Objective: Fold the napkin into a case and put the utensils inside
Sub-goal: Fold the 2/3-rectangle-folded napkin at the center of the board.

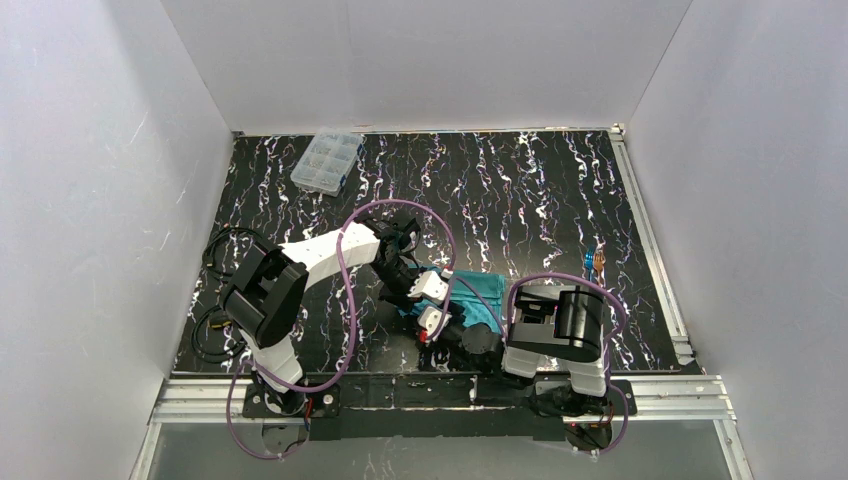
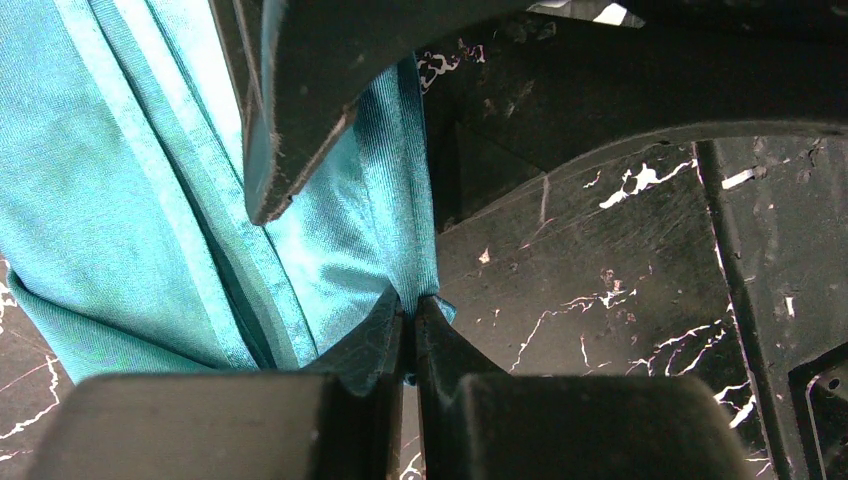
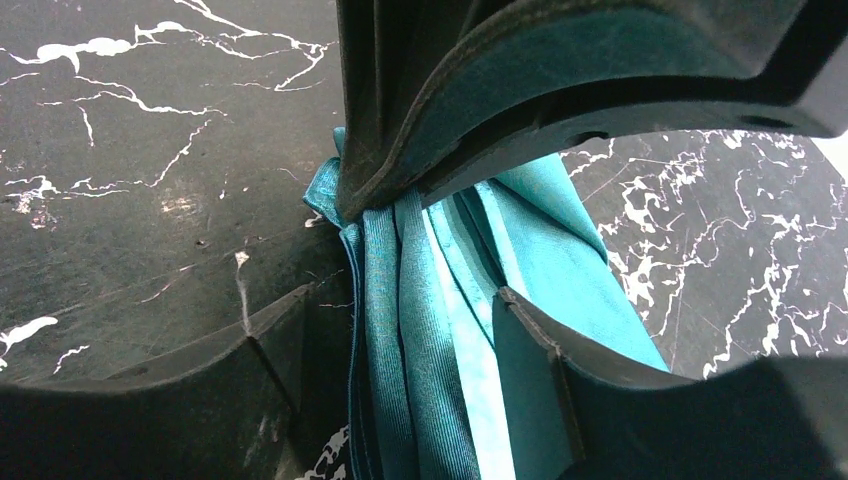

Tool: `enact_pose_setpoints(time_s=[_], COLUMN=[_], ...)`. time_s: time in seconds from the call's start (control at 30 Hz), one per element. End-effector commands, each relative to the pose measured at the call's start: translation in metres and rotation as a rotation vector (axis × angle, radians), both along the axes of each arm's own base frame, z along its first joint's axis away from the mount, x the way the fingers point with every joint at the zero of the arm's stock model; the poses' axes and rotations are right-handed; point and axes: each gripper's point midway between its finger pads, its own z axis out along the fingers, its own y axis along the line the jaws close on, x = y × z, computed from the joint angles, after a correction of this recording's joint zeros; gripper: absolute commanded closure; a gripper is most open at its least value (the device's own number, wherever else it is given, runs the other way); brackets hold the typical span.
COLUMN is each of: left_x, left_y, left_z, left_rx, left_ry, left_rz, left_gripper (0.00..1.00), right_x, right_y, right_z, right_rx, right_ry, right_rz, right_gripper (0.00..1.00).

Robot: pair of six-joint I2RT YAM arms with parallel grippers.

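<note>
The teal-green napkin point(image 1: 482, 293) lies bunched in long folds near the front middle of the table. In the left wrist view my left gripper point(image 2: 412, 306) is shut on a corner of the napkin point(image 2: 130, 200), pinching the hem between its tips. My right gripper point(image 3: 400, 300) is open, and its two fingers straddle the hanging folds of the napkin point(image 3: 440, 350) just below the left gripper's pinch. The two grippers meet over the cloth's left end point(image 1: 432, 305). The utensils point(image 1: 597, 261) lie far right near the table's rail, apart from both grippers.
A clear plastic compartment box point(image 1: 327, 160) sits at the back left. White walls enclose the black marbled table point(image 1: 520, 190) on three sides. Metal rails run along the right edge point(image 1: 655, 260) and the front. Purple cables loop over both arms.
</note>
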Motion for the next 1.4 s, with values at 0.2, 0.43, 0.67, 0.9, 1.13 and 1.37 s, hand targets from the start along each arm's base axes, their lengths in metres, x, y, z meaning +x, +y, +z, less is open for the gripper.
enact_pose_setpoints(time_s=[0.2,0.43,0.67,0.9,1.13,1.37], left_x=[-0.001,0.000,0.005,0.017,0.040,0.083], left_y=[-0.005,-0.006,0.002,0.014,0.027,0.012], left_z=[0.012,0.013,0.021,0.035,0.057,0.067], left_rx=[-0.030,-0.033,-0.037,-0.058,-0.097,-0.130], left_ry=[0.033,0.034,0.030,0.010,-0.048,-0.061], left_rz=[0.019,0.036,0.093,0.191,0.287,0.473], left_gripper=[1.00,0.93,0.77,0.52,0.02,0.02], right_x=[0.002,0.002,0.000,0.000,-0.001,-0.001], right_y=[0.017,0.016,0.012,0.010,0.007,0.008], right_z=[0.017,0.019,0.020,0.016,0.017,0.011], right_rx=[0.092,0.088,0.096,0.099,0.104,0.096], right_ry=[-0.005,0.001,0.027,0.061,0.131,0.284], right_rz=[0.051,0.046,0.041,0.049,0.094,0.149], right_gripper=[0.49,0.62,0.70,0.85,0.85,0.85])
